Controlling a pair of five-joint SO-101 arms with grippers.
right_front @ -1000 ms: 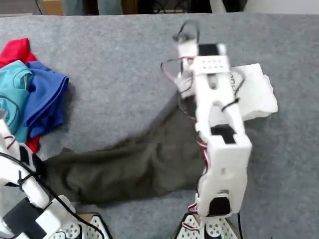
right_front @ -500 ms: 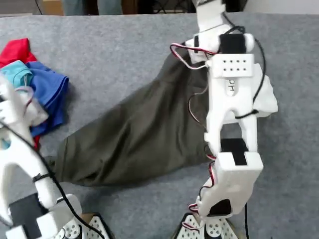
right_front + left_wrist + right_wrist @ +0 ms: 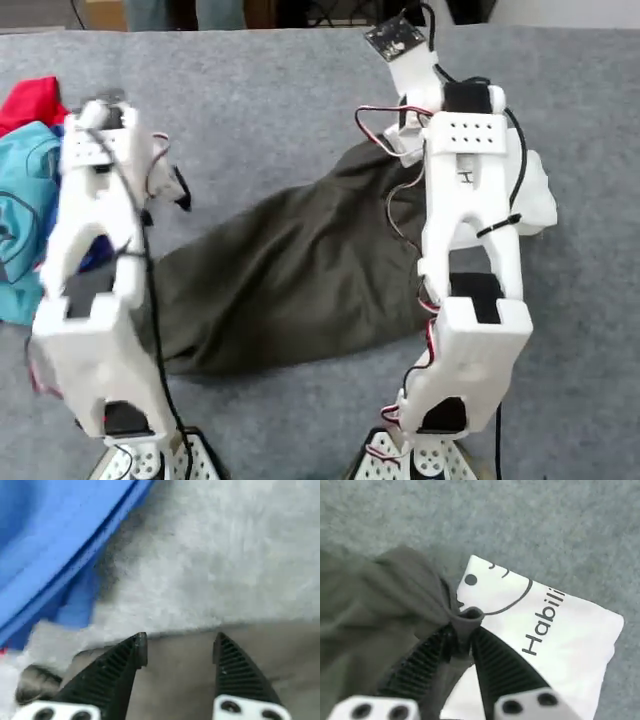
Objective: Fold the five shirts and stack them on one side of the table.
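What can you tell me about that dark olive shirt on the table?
The olive shirt is soft, wrinkled cloth, unfolded and spread slantwise across the grey table cover. The right gripper is shut on a bunched corner of it, by the folded white shirt. The open left gripper hangs over its opposite edge.

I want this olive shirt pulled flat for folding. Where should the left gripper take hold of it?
Grip the free hem of the olive shirt, at the end away from the right gripper, which pinches a bunched corner. Probably come from above: the cloth lies flat on the table there, and the open left gripper hangs right over that edge.
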